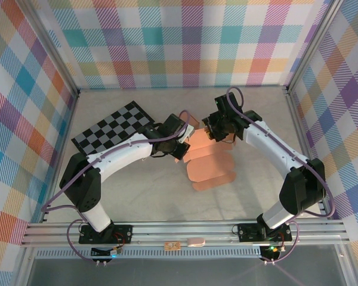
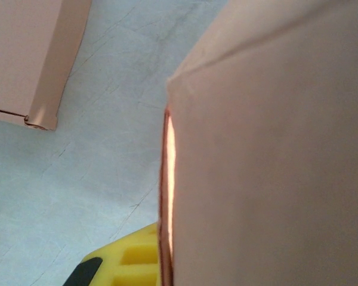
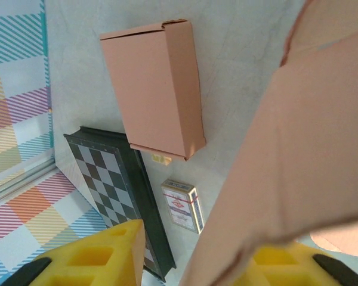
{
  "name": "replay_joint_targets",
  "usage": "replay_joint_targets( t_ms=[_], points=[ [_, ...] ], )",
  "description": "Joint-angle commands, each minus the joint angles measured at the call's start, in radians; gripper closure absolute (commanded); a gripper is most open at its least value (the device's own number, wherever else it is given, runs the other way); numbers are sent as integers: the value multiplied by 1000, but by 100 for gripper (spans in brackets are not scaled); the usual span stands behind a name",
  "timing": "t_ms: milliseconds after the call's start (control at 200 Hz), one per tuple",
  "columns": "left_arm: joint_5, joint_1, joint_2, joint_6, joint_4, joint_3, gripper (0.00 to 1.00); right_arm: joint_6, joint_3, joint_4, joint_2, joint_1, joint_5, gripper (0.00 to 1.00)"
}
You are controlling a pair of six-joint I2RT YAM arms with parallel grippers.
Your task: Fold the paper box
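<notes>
The label on the card pack (image 3: 182,205) is too small to read. The paper box (image 1: 209,167) lies mid-frame in the top view. My left gripper (image 1: 179,146) is clamped on its flap. My right gripper (image 1: 215,134) straddles a panel, but does not grip it yet.

Three walls box the cell in: back wall (image 1: 185,42), left wall (image 1: 24,119) and right wall (image 1: 340,119), all in a diagonal plaid print of teal, orange, purple, yellow and white. Aluminium posts (image 1: 48,44) stand at the back corners. The desk (image 1: 137,202) is a pale grey-beige matte top with faint scuffs, lit evenly and with soft shadows. A slotted aluminium rail (image 1: 185,229) runs along the near edge, with a darker grey strip below it.
</notes>
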Motion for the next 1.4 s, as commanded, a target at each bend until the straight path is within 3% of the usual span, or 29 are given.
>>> replay_joint_targets(
  t_ms=[0, 285, 700, 1180, 1395],
  points=[
    [19, 6, 11, -33, -30, 40, 100, 13, 15, 19, -50, 16, 43, 61],
    [-41, 6, 14, -96, -60, 58, 100, 46, -39, 57, -145, 52, 175, 47],
    [-57, -5, 25, -100, -73, 72, 100, 105, -50, 115, -71, 83, 142, 47],
    [-61, -8, 13, -102, -70, 56, 100, 127, -79, 157, -14, 81, 112, 69],
    [-66, -8, 10, -98, -72, 55, 100, 130, -93, 153, -13, 81, 113, 72]
  ],
)
